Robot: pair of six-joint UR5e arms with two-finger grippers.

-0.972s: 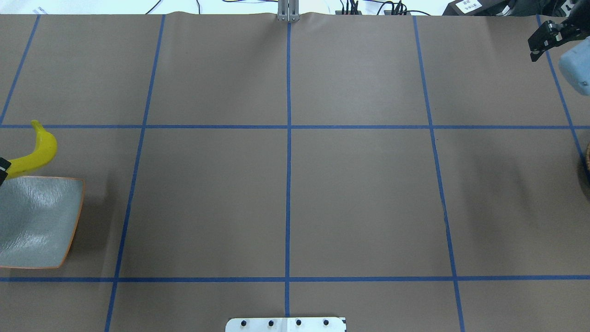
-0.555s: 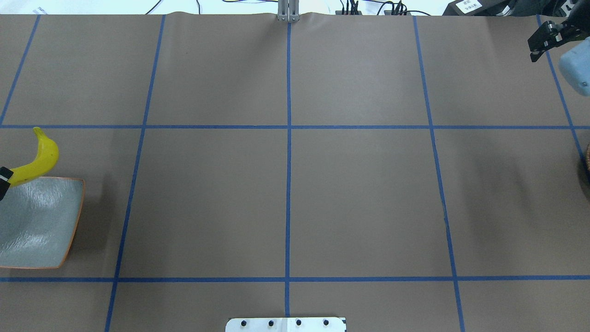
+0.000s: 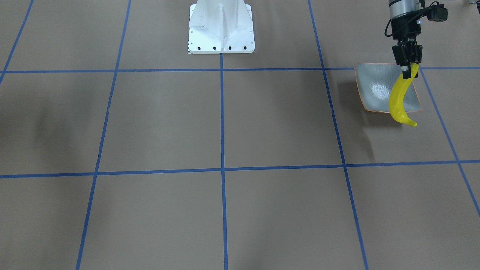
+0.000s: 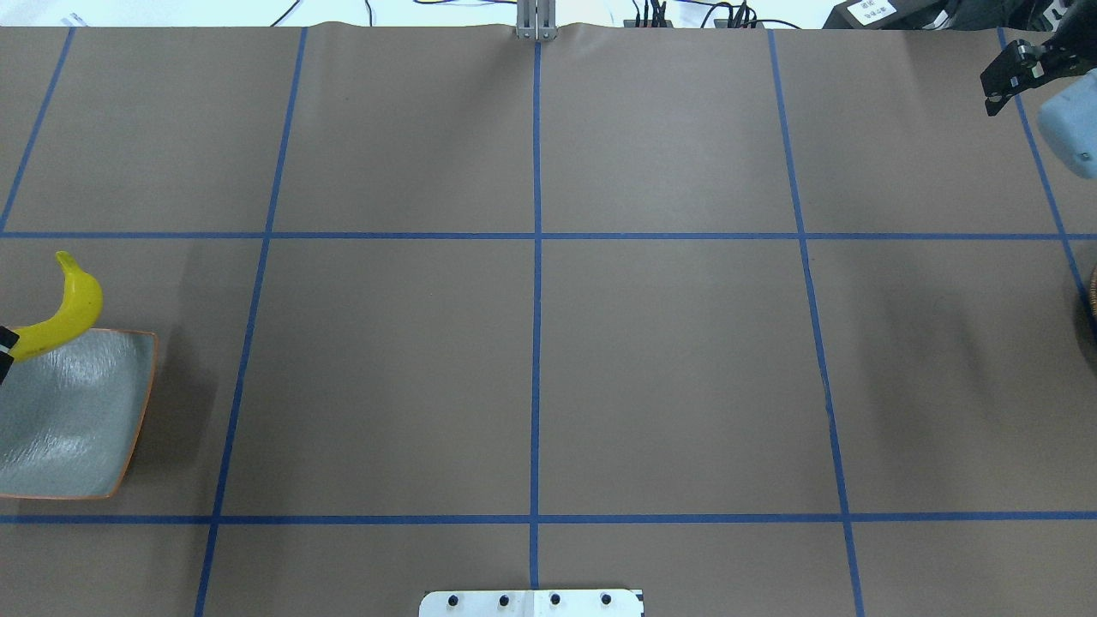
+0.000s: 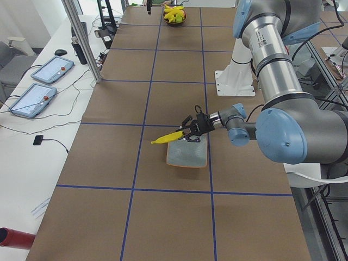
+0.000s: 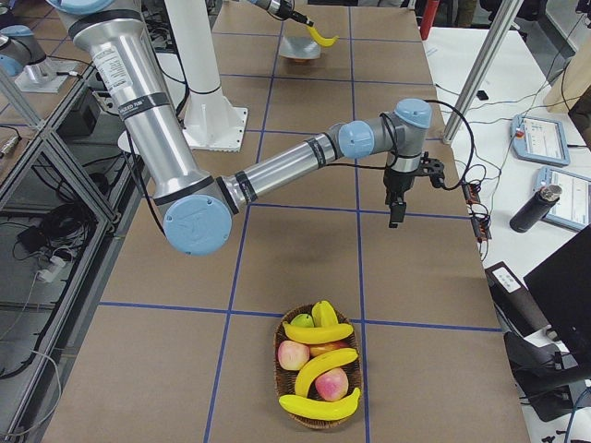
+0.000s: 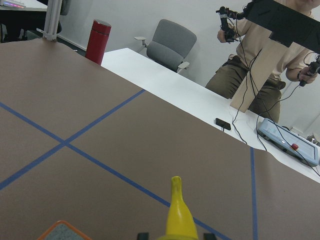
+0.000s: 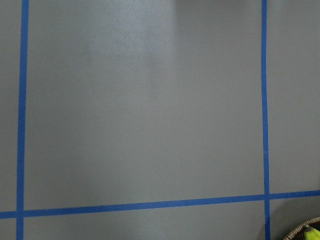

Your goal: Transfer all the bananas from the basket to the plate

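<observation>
Overhead exterior crops left end effector gripping banana.

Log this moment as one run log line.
left gripper: shut on banana above plate | right gripper: holds nothing | plate: bare | basket: bananas inside

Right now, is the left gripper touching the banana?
Touching. The front-facing view shows the left gripper with its fingers closed on one end of the banana, which hangs from them in front of the plate.
</observation>
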